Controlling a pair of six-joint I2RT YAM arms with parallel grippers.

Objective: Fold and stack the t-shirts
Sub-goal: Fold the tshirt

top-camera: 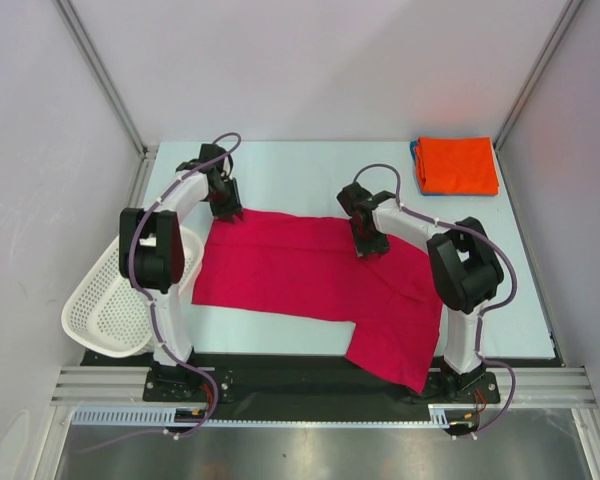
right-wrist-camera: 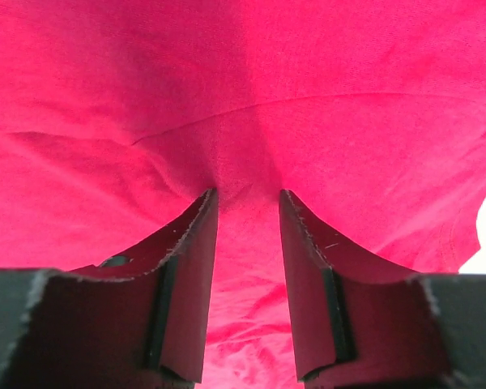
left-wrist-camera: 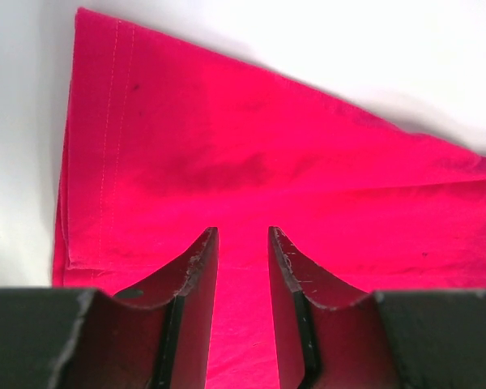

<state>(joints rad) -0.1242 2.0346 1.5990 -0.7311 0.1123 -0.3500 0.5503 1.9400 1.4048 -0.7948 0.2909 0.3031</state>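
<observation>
Red shirt spread flat across the middle of the table, plain crimson, mostly smooth, one part reaching down to the near edge by the base of the right arm. At the far right corner, orange shirt folded to a neat rectangle, on top of a blue shirt with only a thin edge showing. Left gripper down at the far left corner of the red shirt, close to the stitched hem; fingers partly apart with a narrow gap, red cloth seen in the gap, flat and without creases; cannot tell whether pinched or only lying under the tips. Right gripper down on the red shirt near its far edge, right of the middle; fingers also partly apart, creases of the cloth running together into the gap, cloth gathered but not yet nipped between them. Basket off the left edge of the table, beside the left arm.
</observation>
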